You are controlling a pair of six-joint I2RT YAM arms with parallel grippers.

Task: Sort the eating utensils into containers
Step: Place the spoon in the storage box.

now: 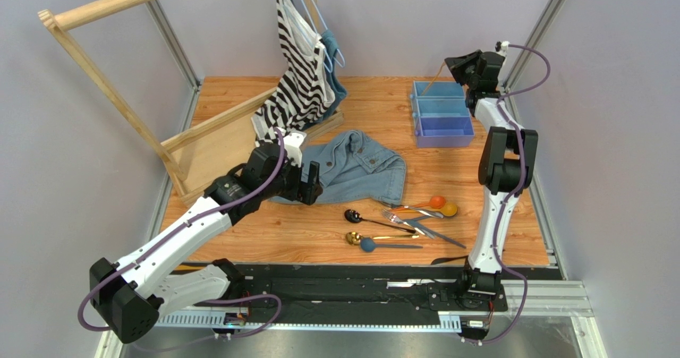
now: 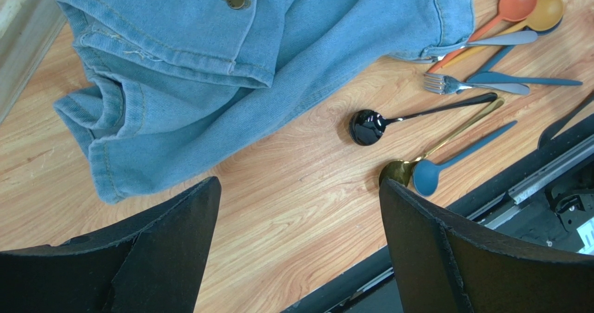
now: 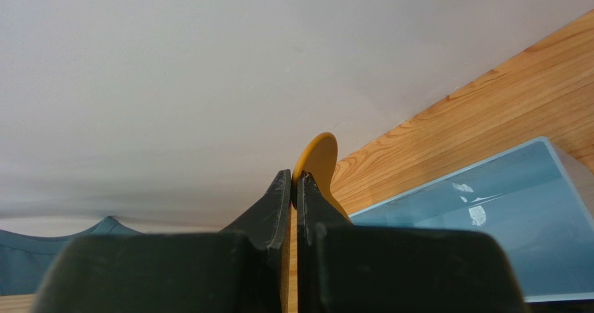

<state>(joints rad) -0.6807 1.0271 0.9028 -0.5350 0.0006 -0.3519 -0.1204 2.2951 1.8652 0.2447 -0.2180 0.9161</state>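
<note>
My right gripper (image 1: 456, 65) hangs at the far right, shut on a yellow spoon (image 3: 317, 158) whose thin handle (image 1: 435, 83) slants down toward the light blue three-part tray (image 1: 441, 127). The tray's wall (image 3: 481, 201) lies just below the right fingers. My left gripper (image 1: 311, 183) is open and empty over bare wood (image 2: 298, 184), beside the denim jacket. The loose utensils lie to its right: a black spoon (image 2: 367, 126), a gold spoon (image 2: 397, 170), a blue spoon (image 2: 426, 176), a silver fork (image 2: 446, 84), an orange spoon (image 2: 518, 3) and another yellow spoon (image 2: 545, 12).
A crumpled denim jacket (image 1: 359, 163) lies mid-table, its hem touching the utensil pile. A wooden rack (image 1: 120, 95) with hanging striped and teal tops (image 1: 299, 63) stands at the back left. A dark knife (image 1: 447, 260) rests at the table's near edge by the black rail.
</note>
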